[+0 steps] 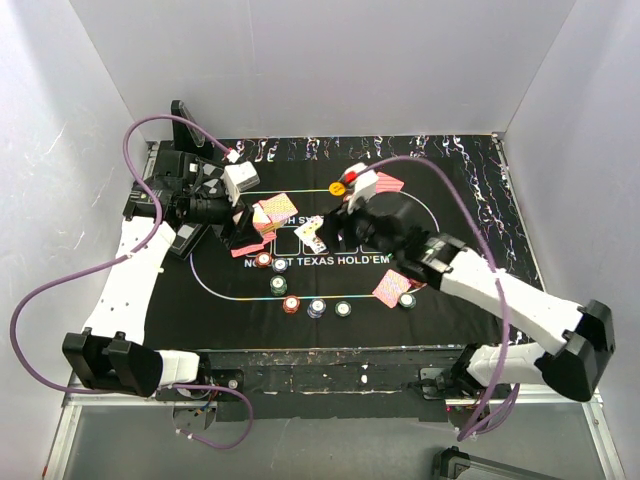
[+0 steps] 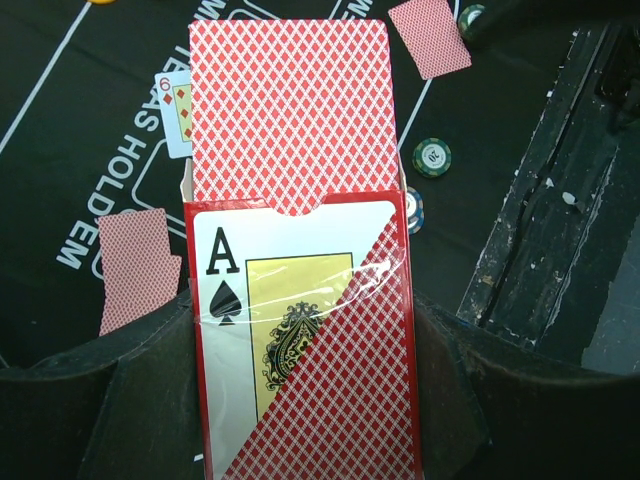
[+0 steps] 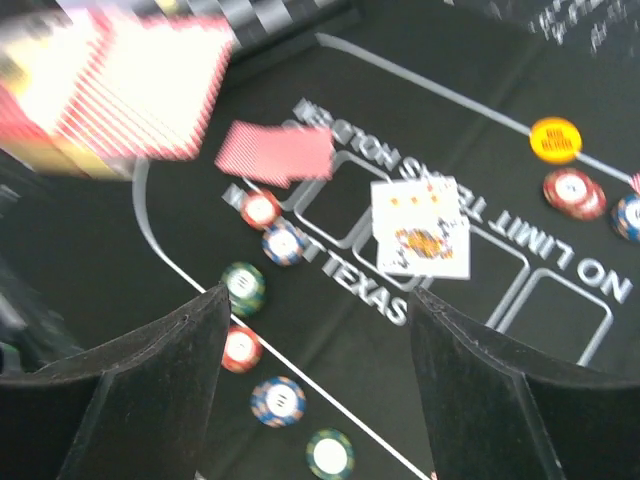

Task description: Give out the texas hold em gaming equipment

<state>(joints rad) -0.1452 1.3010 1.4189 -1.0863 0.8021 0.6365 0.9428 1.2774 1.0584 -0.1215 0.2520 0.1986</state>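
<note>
The left gripper (image 2: 302, 318) is clamped on the lower half of the red diamond-patterned cardboard card box (image 2: 300, 400) with an ace-of-spades face, one finger against each long side. The stack of red-pink-backed playing cards (image 2: 290, 110) protrudes from the box mouth, directly ahead of the left fingertips and clear of them. The long axis of the box runs along the left gripper's own pointing direction, so the exposed card end faces away from the left wrist and toward the right arm. The right gripper (image 3: 315, 305) stands with its jaws wide apart and nothing between them, hovering above the black printed mat (image 3: 120, 250). From the right gripper, the box and its cards lie ahead and to the left, raised off the mat; that part of the right wrist view is blurred, so the card edges cannot be resolved. A face-up playing card (image 3: 420, 228) lies on the mat ahead of the right gripper and slightly right of the jaw gap, not touching it. Judgement: the right gripper is the free tool. To draw the next card it would have to travel left and line up with the box's long axis.
</note>
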